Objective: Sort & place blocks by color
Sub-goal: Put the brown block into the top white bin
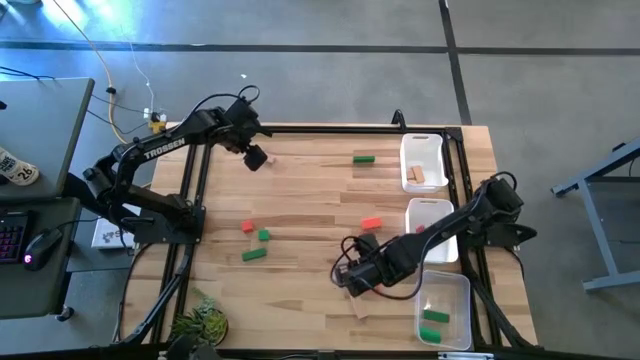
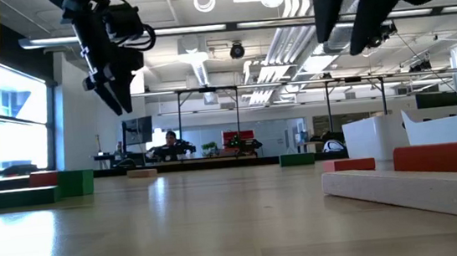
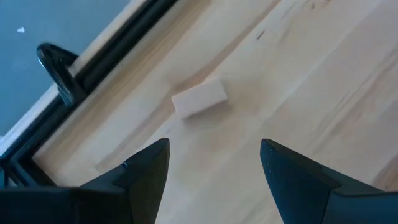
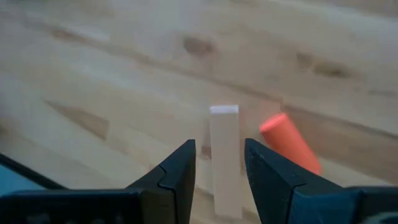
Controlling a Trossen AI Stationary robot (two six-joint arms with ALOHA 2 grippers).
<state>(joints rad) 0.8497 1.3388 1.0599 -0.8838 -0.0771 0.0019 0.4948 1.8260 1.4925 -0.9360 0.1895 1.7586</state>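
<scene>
My left gripper [image 1: 256, 158] [image 3: 214, 149] hangs open above the table's far left part, over a short tan block [image 3: 199, 99] lying flat near the black frame rail. My right gripper [image 1: 348, 283] [image 4: 221, 149] is open over the near middle. Its fingers stand on either side of a long tan bar [image 4: 224, 162] [image 2: 386, 188], which lies on the table with a red block [image 4: 289, 142] beside it. The low view shows this gripper [image 2: 341, 33] raised well above the bar. Other green [image 1: 364, 158] [image 1: 254, 254] and red [image 1: 247, 227] [image 1: 372, 223] blocks lie scattered on the wood.
Three white trays line the right edge: the far one [image 1: 424, 143] holds a tan block [image 1: 415, 175], the middle one [image 1: 430, 205] stands behind my right arm, and the near one [image 1: 445, 280] holds green blocks [image 1: 435, 317]. A plant [image 1: 200, 325] sits at the near left corner.
</scene>
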